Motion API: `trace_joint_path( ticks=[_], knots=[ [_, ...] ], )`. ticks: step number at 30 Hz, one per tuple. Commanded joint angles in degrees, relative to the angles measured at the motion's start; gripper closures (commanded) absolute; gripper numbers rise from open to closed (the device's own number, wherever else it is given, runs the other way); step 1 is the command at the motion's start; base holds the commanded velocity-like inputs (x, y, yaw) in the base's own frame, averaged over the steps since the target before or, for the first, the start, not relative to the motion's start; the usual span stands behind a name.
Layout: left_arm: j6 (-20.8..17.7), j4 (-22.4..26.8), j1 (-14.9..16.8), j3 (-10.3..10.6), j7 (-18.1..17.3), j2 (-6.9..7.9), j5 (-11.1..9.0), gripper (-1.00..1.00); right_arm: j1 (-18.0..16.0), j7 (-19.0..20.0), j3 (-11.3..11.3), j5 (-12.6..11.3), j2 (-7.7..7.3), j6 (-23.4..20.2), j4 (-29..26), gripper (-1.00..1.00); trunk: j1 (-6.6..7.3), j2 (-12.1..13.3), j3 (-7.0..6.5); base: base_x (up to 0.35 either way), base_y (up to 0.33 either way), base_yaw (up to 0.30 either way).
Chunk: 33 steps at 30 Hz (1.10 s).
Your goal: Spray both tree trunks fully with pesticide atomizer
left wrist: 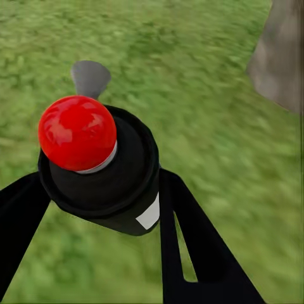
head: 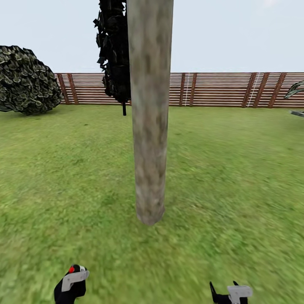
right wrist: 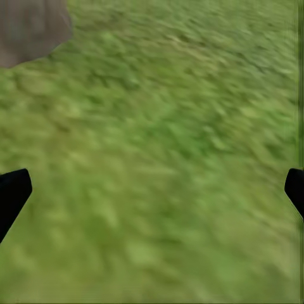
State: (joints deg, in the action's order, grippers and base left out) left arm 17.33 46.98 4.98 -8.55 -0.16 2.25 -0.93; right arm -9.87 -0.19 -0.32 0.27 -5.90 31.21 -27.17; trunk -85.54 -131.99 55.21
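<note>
From head height we look forward and down across the green lawn (head: 236, 177) at the thick mottled grey-beige tree trunk (head: 150, 126), close ahead, brown slat fence (head: 219, 89) beyond. Both wrist cameras face the grass nearby; each shares the trunk's base (left wrist: 282, 60) (right wrist: 28, 25).

Round dark-leaved bush (head: 26, 80) at the lawn's far left edge, against the fence; dark, near-black thin-trunked tree (head: 114, 50) near the far edge, foliage hanging low, slim stem (head: 124, 109) showing beneath; palm fronds (head: 294, 89) poking in at the far right edge; pale grey slab (head: 297, 113) just below the fronds, mostly cut off; pale, cloudless sky (head: 228, 33) overhead.
</note>
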Motion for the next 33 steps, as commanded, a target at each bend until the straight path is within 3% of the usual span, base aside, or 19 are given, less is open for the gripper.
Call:
trace_joint_path(
  ticks=[1,6,8,9,10,11,12,13,14,16,18,22,24,29,33],
  knots=[
    [0.17,0.01,0.09,0.02,-0.12,0.1,-0.01,1.0,-0.02,-0.04,-0.06,0.02,-0.08,0.17,-0.12,-1.0,0.01,-0.02,0.05,0.003,-0.001,0.0],
    [0.26,-0.32,0.42,0.15,-0.76,0.87,0.51,1.0,0.02,0.17,-0.05,0.07,-0.23,0.17,-2.47,-1.0,0.01,-0.02,0.05,0.001,0.0,0.0],
    [0.28,-0.49,0.58,0.15,-3.51,1.7,2.65,1.0,0.02,0.38,0.11,0.4,-0.27,0.11,-6.2,-1.0,0.01,-0.02,0.05,0.0,0.0,0.0],
    [-0.11,-0.12,1.53,0.08,-11.17,2.83,7.55,1.0,-0.17,0.54,0.39,2.79,-0.26,-0.02,-8.84,-1.0,0.01,-0.02,0.05,0.0,0.0,0.0],
    [-0.97,0.0,3.32,0.05,-16.3,3.25,10.83,1.0,-0.74,0.6,0.51,5.85,-0.26,-0.08,-9.54,-1.0,0.01,-0.02,0.05,0.0,0.0,0.0],
    [-1.92,0.05,4.64,0.04,-19.43,3.45,12.89,1.0,-1.46,0.64,0.57,8.66,-0.21,-0.13,-9.8,-1.0,0.01,-0.02,0.05,0.0,0.0,0.0],
    [-3.71,0.09,6.35,0.04,-23.49,3.61,15.72,1.0,-2.8,0.9,0.62,13.48,-0.05,-0.2,-9.95,-1.0,0.01,-0.02,0.05,0.0,0.0,0.0],
    [-5.0,0.1,7.28,0.03,-25.86,3.65,17.53,1.0,-3.75,1.7,0.64,16.85,0.07,-0.26,-9.94,-1.0,0.01,-0.02,0.05,0.0,0.0,0.0],
    [-6.66,0.12,8.5,0.03,-28.84,3.69,20.18,1.0,-4.97,4.43,0.65,21.21,0.25,-0.47,-9.93,-1.0,0.01,-0.02,0.05,0.0,0.0,0.0],
    [-7.98,0.09,10.17,0.03,-32.15,3.68,23.81,1.0,-6.16,10.29,0.66,24.57,0.6,-1.45,-10.01,-1.0,0.01,-0.02,0.05,0.0,0.0,0.0],
    [-8.65,0.09,12.09,0.03,-36.6,3.6,28.39,1.0,-7.38,17.83,0.67,26.19,1.03,-3.58,-10.24,-1.0,0.01,-0.02,0.05,0.0,0.0,0.0],
    [-9.43,-0.74,12.8,0.86,-37.59,2.48,29.7,1.0,-8.0,19.02,1.32,27.38,2.34,-4.13,-10.87,-1.0,0.01,-0.02,0.04,0.0,0.0,0.0],
    [-8.89,-0.2,12.24,0.26,-36.93,3.14,29.83,1.0,-7.61,19.0,0.69,26.77,2.98,-3.48,-10.23,-1.0,0.01,-0.02,0.04,0.0,0.0,0.0],
    [-8.45,0.12,13.62,0.16,-36.16,4.37,28.3,1.0,-7.36,17.39,0.18,25.67,2.73,-3.3,-9.98,-1.0,0.01,-0.02,0.04,0.0,0.0,0.0],
    [-9.57,-0.49,14.91,1.35,-37.24,4.35,29.64,1.0,-7.46,17.89,0.35,25.79,2.84,-3.34,-10.32,-1.0,0.01,-0.02,0.04,0.0,0.0,0.0]
  ],
)
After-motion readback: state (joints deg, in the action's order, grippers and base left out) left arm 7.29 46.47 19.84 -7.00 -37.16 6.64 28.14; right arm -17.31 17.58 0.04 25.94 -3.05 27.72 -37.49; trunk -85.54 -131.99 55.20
